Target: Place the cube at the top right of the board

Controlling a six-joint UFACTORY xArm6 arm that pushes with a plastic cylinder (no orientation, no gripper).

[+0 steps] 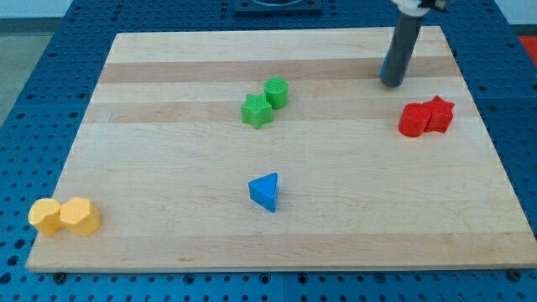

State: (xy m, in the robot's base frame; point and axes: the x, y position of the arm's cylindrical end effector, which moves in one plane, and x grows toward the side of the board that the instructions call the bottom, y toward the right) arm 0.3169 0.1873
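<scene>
Standing near the board's [168, 252] top right corner, my tip [392, 84] touched a blue cube [384, 64], mostly hidden behind the rod. Being a bare rod, it gripped nothing and only pushed.

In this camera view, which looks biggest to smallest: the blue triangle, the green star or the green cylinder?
1. Blue triangular block, though it lies nearer the view's bottom, so nearness may inflate it.
2. Green star block.
3. Green cylinder, touching the star.
The two green ones look close in size; I would not rank them firmly.

Red blocks [426, 117] crowd bottom of my tip [392, 84]; rest prob. open.
</scene>
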